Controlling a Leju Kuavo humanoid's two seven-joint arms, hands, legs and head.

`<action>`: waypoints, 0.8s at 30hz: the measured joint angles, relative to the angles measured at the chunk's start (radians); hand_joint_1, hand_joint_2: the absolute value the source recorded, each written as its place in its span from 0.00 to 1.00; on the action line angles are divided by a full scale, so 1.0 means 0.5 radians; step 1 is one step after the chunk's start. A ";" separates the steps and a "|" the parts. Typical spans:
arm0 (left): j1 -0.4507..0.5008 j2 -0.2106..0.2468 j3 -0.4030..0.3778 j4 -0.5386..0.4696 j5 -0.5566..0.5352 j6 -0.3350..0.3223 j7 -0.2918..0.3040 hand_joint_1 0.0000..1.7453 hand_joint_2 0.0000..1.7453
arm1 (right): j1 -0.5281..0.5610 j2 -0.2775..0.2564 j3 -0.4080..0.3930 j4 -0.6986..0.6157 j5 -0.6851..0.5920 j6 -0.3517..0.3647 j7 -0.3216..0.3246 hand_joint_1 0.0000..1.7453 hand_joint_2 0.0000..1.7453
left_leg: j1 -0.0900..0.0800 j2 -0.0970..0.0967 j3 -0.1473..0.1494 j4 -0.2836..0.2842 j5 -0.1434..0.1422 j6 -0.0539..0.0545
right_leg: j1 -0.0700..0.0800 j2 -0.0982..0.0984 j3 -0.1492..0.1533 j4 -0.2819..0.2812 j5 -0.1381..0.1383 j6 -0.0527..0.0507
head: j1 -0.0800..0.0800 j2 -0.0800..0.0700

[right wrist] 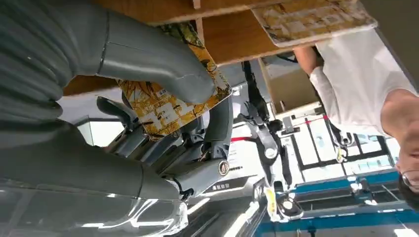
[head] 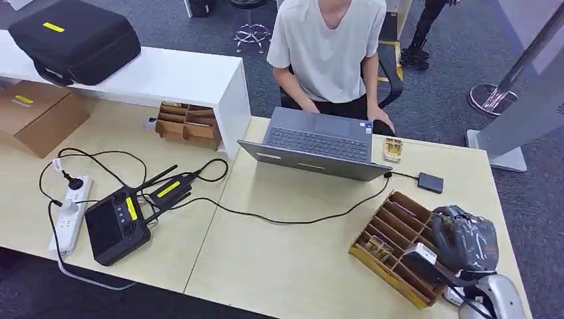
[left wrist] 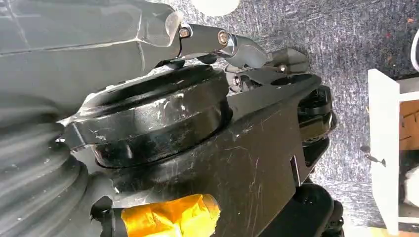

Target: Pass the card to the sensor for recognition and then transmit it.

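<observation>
Head view: right hand at card tray, card pinched

Head view looks down on a pale wood table [head: 292, 266] over dark grey carpet. A white bench [head: 173, 76] sits at the far left with a black case [head: 73, 40] on it, and a cardboard box [head: 36, 113] beside it. A person in a white shirt [head: 329, 46] sits across the table at an open laptop [head: 319, 143]. A small black sensor box [head: 430, 182] lies by the laptop, cabled to it. Left side of the table: a black controller [head: 120, 222], a power strip [head: 70, 212], looping cables. A second slotted wooden tray [head: 188, 123] sits under the bench end.

The right hand [head: 462, 242] sits over the near end of the slotted card tray [head: 392, 246], wrapped in dark cover; from this angle its fingers are hidden and the grip can't be read.

Right wrist view gives what the head view doesn't: the thumb [right wrist: 158, 61] presses a yellow patterned card [right wrist: 170, 101] against the dark fingers [right wrist: 197, 143], so the card is pinched. The tray's wooden slats are just past the fingertips, another card [right wrist: 311, 19] lying in a slot beyond them. The person's white sleeve shows further off.

Left wrist view: the left hand [left wrist: 237, 47] hangs over carpet with grey floor beyond the fingertips; fingers look extended with nothing between them. A white furniture edge [left wrist: 383, 148] is off to the side.
</observation>
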 joint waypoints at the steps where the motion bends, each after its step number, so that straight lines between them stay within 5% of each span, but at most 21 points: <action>1: 0.000 0.000 0.000 0.000 -0.005 0.000 0.002 0.00 1.00 | -0.015 0.003 0.003 -0.017 0.001 0.000 -0.001 1.00 1.00 | 0.000 0.000 0.000 0.000 0.000 0.000 | 0.000 0.000 0.000 0.000 0.000 0.000 | 0.000 0.000; 9: -0.003 -0.004 0.000 0.000 -0.027 -0.004 0.019 0.00 1.00 | -0.189 0.011 0.031 -0.116 -0.005 0.044 0.047 1.00 1.00 | 0.000 0.001 0.000 0.000 0.000 0.000 | 0.000 0.002 0.000 0.002 0.001 0.000 | 0.000 0.000; 18: -0.008 0.005 0.000 0.000 -0.094 -0.018 0.039 0.00 1.00 | -0.836 0.046 0.152 -0.159 -0.077 0.246 0.221 1.00 1.00 | 0.000 0.002 0.001 0.000 0.004 0.000 | 0.000 0.002 0.000 0.003 0.002 -0.001 | 0.000 0.000; 24: -0.008 0.007 0.000 0.000 -0.098 -0.023 0.039 0.00 1.00 | -0.988 0.074 0.202 -0.154 -0.091 0.241 0.231 1.00 1.00 | 0.001 0.000 0.000 0.000 0.004 0.000 | 0.000 -0.001 0.000 0.003 0.002 -0.001 | 0.000 0.000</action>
